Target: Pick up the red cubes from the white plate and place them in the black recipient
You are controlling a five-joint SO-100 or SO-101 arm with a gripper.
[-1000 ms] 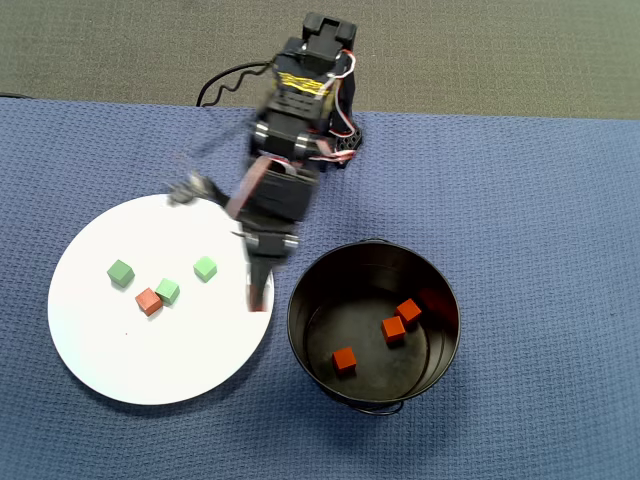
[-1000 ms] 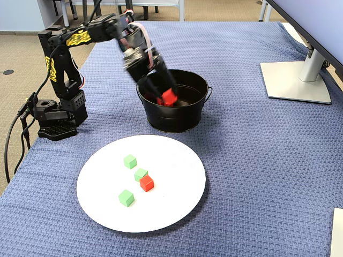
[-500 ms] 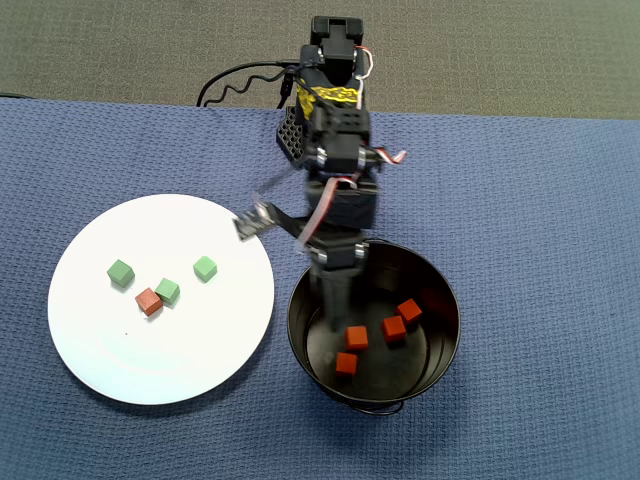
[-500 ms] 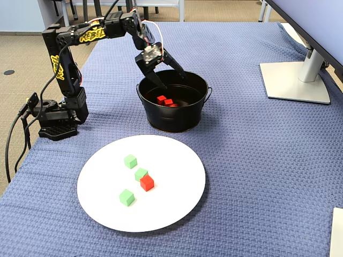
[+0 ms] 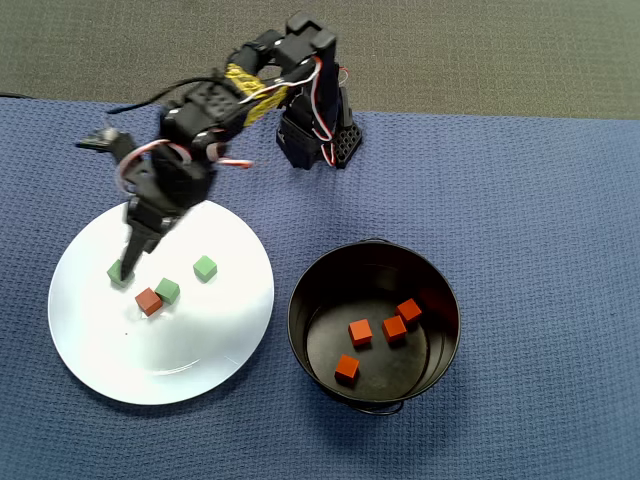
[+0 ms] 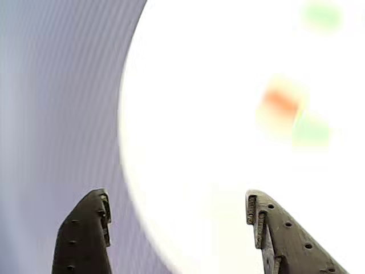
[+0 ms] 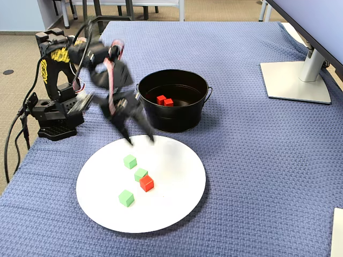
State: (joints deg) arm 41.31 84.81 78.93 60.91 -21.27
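1. Red cubes in the black recipient (image 5: 440,345) now number four (image 5: 360,333), up from three a second ago.
2. White plate (image 5: 215,345) holds one red cube (image 5: 148,301) touching a green cube (image 5: 168,291), unchanged; two other green cubes lie apart.
3. Hand (image 7: 140,141) has swung from above the recipient back over the plate's rim, blurred in the fixed view.
4. Jaws stand part open and empty in the wrist view (image 6: 178,214).
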